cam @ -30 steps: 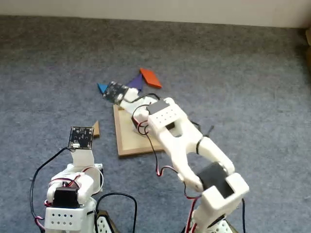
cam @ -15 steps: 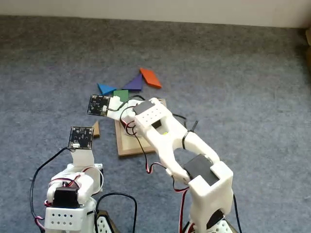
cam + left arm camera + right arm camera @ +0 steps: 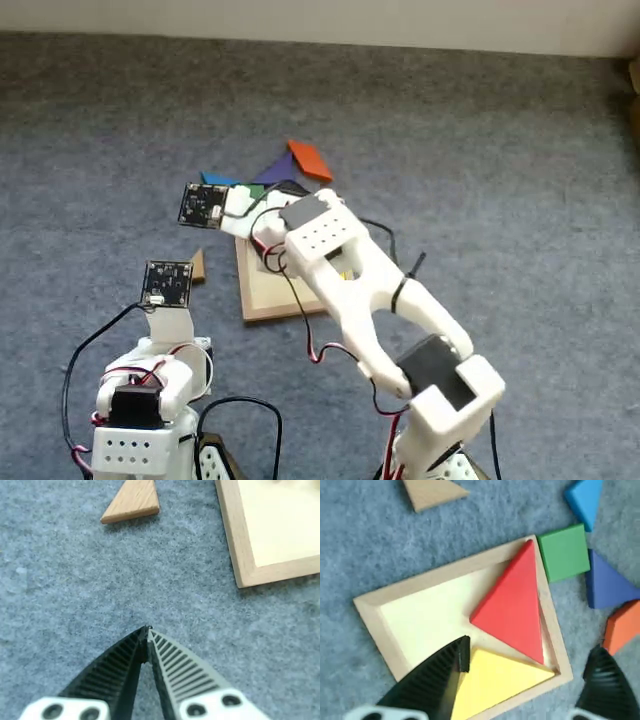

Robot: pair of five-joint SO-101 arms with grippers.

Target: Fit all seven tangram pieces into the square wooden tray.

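The square wooden tray (image 3: 380, 612) holds a red triangle (image 3: 512, 610) and a yellow triangle (image 3: 495, 682). My right gripper (image 3: 530, 656) hangs open above them with nothing between its fingers. Beside the tray's far edge lie a green square (image 3: 564, 551), a light blue piece (image 3: 585, 497), a darker blue triangle (image 3: 607, 586) and an orange piece (image 3: 620, 627). A plain wooden triangle (image 3: 132, 502) rests on the carpet left of the tray (image 3: 285, 312). My left gripper (image 3: 146, 631) is shut and empty, low over the carpet short of that triangle.
Everything sits on grey carpet. The right arm (image 3: 350, 270) stretches across the tray and hides much of it from above. Open carpet lies to the right and far side. A pale wall edge runs along the back.
The right arm has swung its wrist leftward over the tray's far left part, then edged slightly away. The left arm has stayed still.
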